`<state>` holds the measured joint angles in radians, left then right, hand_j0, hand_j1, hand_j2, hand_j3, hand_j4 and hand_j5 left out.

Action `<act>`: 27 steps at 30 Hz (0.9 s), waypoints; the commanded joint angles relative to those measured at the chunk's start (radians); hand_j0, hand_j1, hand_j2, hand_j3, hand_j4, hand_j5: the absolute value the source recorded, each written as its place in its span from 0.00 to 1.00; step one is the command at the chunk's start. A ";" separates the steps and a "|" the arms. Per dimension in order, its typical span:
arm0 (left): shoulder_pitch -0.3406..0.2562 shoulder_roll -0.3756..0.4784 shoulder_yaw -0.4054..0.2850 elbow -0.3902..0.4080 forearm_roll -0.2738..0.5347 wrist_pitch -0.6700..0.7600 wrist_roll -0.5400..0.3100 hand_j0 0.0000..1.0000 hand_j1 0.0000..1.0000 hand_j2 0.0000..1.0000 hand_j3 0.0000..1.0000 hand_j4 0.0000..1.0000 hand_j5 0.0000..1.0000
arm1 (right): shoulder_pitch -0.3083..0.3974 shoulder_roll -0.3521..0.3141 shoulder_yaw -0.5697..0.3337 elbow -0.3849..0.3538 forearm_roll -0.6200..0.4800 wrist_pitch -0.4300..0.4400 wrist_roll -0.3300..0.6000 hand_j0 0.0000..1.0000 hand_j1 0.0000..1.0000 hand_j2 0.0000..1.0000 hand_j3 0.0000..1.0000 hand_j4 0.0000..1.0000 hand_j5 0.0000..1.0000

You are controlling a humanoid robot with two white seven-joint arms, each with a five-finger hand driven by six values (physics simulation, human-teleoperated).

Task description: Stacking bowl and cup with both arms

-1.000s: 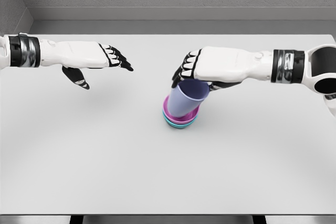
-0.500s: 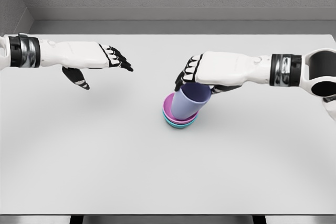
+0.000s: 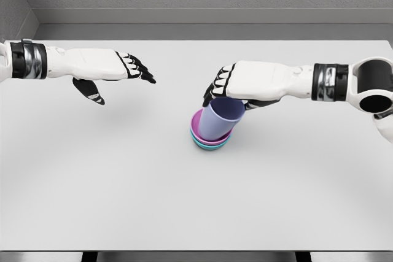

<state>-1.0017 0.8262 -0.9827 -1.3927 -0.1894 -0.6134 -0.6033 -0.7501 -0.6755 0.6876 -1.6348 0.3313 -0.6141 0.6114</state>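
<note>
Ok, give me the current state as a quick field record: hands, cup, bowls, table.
right hand: over the cup's rim, fingers curled around it
cup: lilac, tilted, base inside the top bowl
pink bowl: top of the stack, nested in the teal one
teal bowl: bottom, on the table
left hand: raised at the left, fingers relaxed, holding nothing
table: white, stack near its middle

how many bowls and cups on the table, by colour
pink bowl: 1
teal bowl: 1
lavender cup: 1, tilted in the pink bowl under the right hand
total: 3
</note>
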 commanded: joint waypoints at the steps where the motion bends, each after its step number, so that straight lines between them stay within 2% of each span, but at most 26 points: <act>1: 0.000 0.001 0.001 0.001 0.005 0.002 0.000 1.00 1.00 1.00 1.00 1.00 1.00 | 0.000 0.005 0.001 0.009 -0.003 0.003 -0.001 0.71 0.71 0.71 0.71 0.71 0.71; 12: 0.005 -0.001 0.001 0.001 0.004 0.002 0.000 1.00 1.00 1.00 1.00 1.00 1.00 | -0.002 0.007 0.020 0.015 0.005 0.003 -0.001 0.71 0.71 0.71 0.71 0.71 0.71; 15: 0.005 -0.001 0.001 0.003 0.004 0.002 0.000 1.00 1.00 1.00 1.00 1.00 1.00 | -0.005 0.007 0.018 0.015 0.005 0.003 -0.001 0.82 0.82 0.82 0.82 0.82 0.82; 18: 0.005 -0.001 0.003 0.003 0.004 0.002 0.000 1.00 1.00 1.00 1.00 1.00 1.00 | -0.006 0.007 0.018 0.015 0.017 0.003 -0.001 0.99 0.99 0.99 0.99 0.99 0.99; 26: 0.005 -0.001 0.001 0.003 0.004 0.002 0.000 1.00 1.00 1.00 1.00 1.00 1.00 | -0.008 0.007 0.018 0.015 0.017 0.003 -0.001 1.00 1.00 1.00 1.00 1.00 1.00; 27: 0.005 0.001 0.001 0.003 0.004 0.002 0.000 1.00 1.00 1.00 1.00 1.00 1.00 | -0.011 0.007 0.009 0.035 0.017 0.003 -0.001 1.00 1.00 1.00 1.00 1.00 1.00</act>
<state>-0.9971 0.8253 -0.9825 -1.3898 -0.1910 -0.6134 -0.6033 -0.7624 -0.6681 0.7024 -1.6105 0.3531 -0.6136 0.6113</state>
